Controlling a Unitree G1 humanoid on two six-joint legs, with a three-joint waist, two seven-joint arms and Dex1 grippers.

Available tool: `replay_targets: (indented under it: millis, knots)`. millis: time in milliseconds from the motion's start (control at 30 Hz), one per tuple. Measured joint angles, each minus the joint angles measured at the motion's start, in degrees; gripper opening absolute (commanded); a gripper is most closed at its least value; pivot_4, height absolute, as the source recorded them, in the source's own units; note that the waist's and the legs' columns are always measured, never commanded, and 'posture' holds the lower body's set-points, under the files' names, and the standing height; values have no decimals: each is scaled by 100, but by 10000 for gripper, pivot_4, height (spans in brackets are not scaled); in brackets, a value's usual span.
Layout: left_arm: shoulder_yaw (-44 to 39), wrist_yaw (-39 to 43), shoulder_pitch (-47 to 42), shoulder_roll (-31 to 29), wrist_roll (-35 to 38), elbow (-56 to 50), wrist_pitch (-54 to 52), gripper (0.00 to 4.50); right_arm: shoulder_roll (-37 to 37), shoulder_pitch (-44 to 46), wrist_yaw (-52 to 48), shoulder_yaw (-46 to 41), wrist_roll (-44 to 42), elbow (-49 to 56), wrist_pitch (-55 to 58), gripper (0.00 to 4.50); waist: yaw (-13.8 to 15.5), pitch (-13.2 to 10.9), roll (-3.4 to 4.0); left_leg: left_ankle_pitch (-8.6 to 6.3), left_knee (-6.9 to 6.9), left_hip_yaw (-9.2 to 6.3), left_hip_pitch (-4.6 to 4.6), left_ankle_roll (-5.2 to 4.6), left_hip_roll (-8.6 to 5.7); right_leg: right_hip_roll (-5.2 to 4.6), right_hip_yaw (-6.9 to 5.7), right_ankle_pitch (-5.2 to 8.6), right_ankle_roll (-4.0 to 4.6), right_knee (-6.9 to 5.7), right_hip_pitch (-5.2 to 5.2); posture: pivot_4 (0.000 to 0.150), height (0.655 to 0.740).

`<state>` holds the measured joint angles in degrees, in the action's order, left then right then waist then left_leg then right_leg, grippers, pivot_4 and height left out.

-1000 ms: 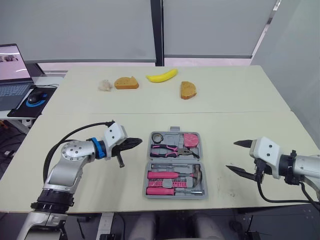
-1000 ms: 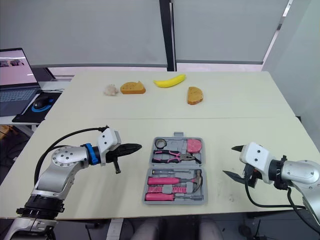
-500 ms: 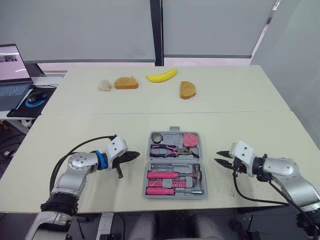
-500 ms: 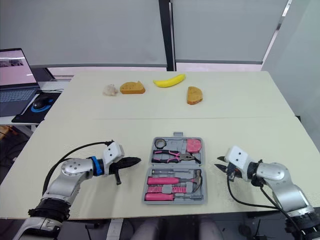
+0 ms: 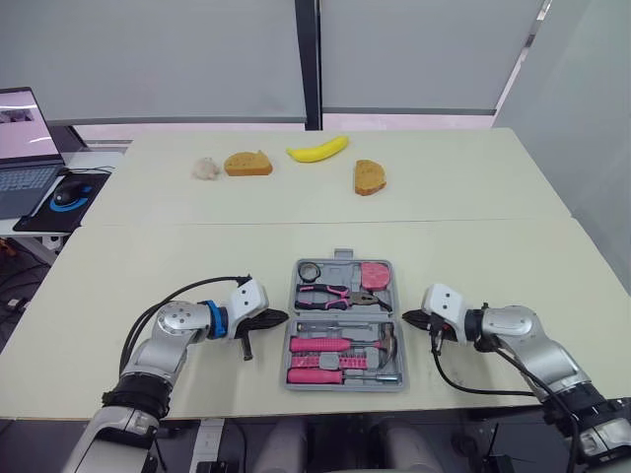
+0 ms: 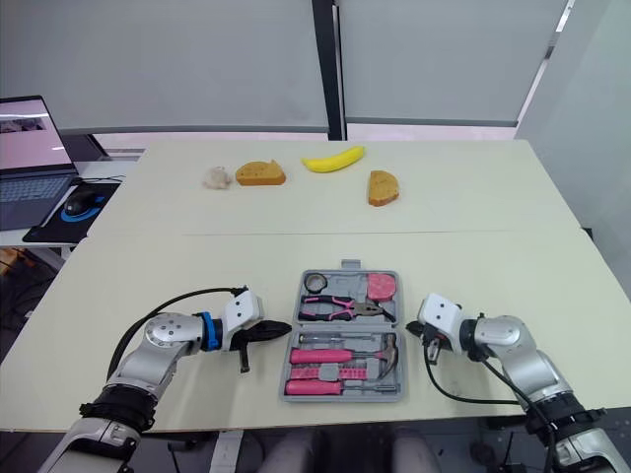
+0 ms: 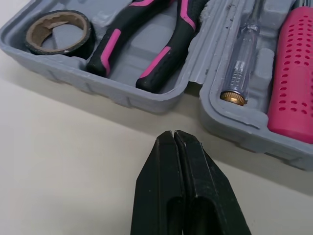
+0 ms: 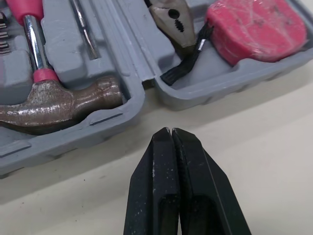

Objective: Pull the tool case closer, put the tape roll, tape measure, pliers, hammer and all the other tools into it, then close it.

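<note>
left pincer (image 5: pixel 281 317) closed tight, holding nothing, tip just beside the left edge of the tool case (image 5: pixel 345 387). case lies open at mid-bench (image 5: pixel 197 256), holding tape roll (image 5: pixel 311 271), pliers (image 5: pixel 335 294), tape measure (image 5: pixel 376 275) and hammer (image 5: pixel 345 344). right pincer (image 5: pixel 406 317) closed tight, empty, just beside the case's right edge.

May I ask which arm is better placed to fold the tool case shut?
Nearly even: left claw and right claw, both shut, flank the open tool case at its hinge. Perhaps right; its tip looks marginally closer.
</note>
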<state>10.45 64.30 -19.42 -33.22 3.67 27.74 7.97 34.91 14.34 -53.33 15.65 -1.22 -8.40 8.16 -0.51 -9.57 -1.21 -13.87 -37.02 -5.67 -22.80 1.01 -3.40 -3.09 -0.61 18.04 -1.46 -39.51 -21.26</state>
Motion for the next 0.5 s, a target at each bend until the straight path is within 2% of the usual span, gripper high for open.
replay_targets:
  millis: [500]
  knots:
    - [45,-86,-118,142,-192,172,143,0,-360,334,-169,166,278,-414,-153,271,-57,2,1,0,-1,-1,3,0,1,1,0,0,0,-11,-3,1500,7361]
